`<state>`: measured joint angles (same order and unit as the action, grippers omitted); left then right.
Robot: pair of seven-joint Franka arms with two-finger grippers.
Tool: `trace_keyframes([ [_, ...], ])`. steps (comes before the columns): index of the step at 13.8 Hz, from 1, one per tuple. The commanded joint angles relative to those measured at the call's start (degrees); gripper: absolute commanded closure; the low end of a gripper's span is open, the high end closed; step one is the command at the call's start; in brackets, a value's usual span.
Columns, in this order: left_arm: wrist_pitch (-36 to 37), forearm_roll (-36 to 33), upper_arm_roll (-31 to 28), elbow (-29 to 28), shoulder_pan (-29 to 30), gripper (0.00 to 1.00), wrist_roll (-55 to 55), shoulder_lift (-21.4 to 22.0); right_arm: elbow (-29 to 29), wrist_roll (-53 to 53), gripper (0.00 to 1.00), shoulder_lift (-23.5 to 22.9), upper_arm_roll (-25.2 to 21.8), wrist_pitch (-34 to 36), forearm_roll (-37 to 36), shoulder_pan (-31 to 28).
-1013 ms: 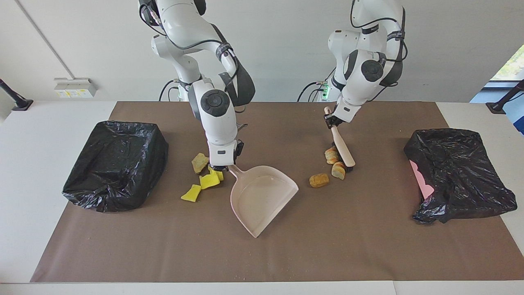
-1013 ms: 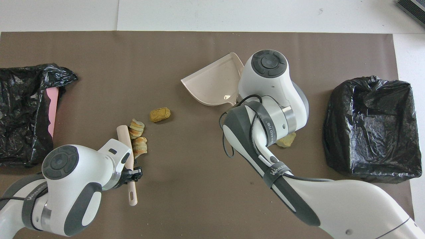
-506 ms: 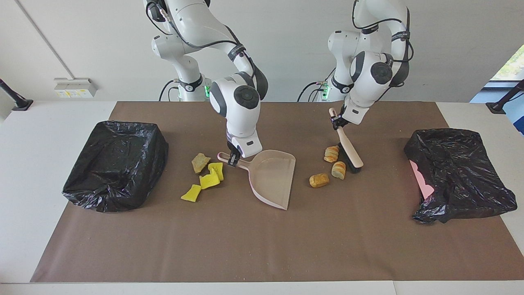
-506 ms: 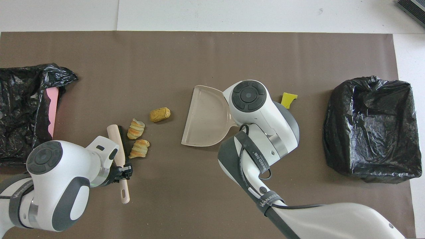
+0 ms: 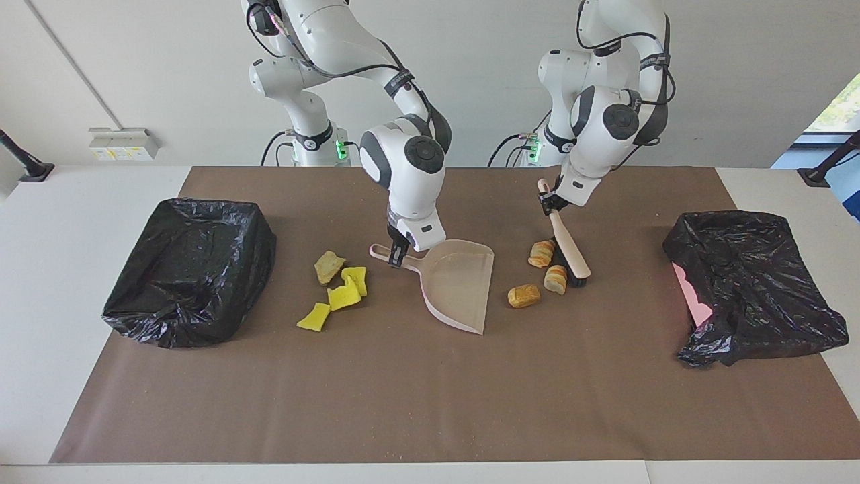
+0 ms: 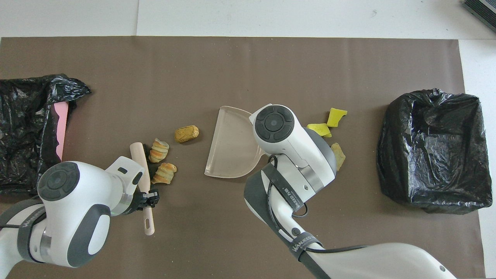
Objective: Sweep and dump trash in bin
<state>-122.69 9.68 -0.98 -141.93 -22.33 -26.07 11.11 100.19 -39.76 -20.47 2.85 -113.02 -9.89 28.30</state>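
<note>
My left gripper [image 5: 545,200] clamps the brush [image 5: 570,250], right gripper [image 5: 398,255] the dustpan [image 5: 459,284] handle; bread bits [image 5: 545,274] sit between bristles and pan mouth.

Open mat [image 5: 416,396] at 6 o'clock of dustpan [image 5: 460,286]; bread chunks [image 5: 524,295] crowd 3 o'clock, yellow scraps [image 5: 344,296] 9 o'clock.

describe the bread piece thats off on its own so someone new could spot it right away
Start at the pale dustpan in the middle of the brown mat. Just beside its open mouth, toward the left arm's end of the table, lies a small golden-brown bread chunk. Unlike the two ridged, croissant-like pieces lying against the brush, it is blocky and lies apart, farthest from the robots.
</note>
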Motion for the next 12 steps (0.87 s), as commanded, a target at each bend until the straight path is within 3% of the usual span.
trace_keyframes([
  [1, -4.31, 4.54, -0.25, 2.7, -4.9, 1.0, 0.67, -3.55, 2.03, 1.18, 1.0, 1.31, 0.4, -1.59, -0.57, -0.35],
  [8, -6.07, 5.88, -0.16, 6.57, -17.03, 1.0, 1.11, -4.87, 2.2, 1.97, 1.0, 1.31, 0.4, -1.5, -0.22, -0.61],
  [12, -6.25, 7.01, -0.07, 9.99, -19.77, 1.0, 0.67, -6.36, 2.38, 2.5, 1.0, 1.4, 0.4, -1.59, -0.13, -0.61],
])
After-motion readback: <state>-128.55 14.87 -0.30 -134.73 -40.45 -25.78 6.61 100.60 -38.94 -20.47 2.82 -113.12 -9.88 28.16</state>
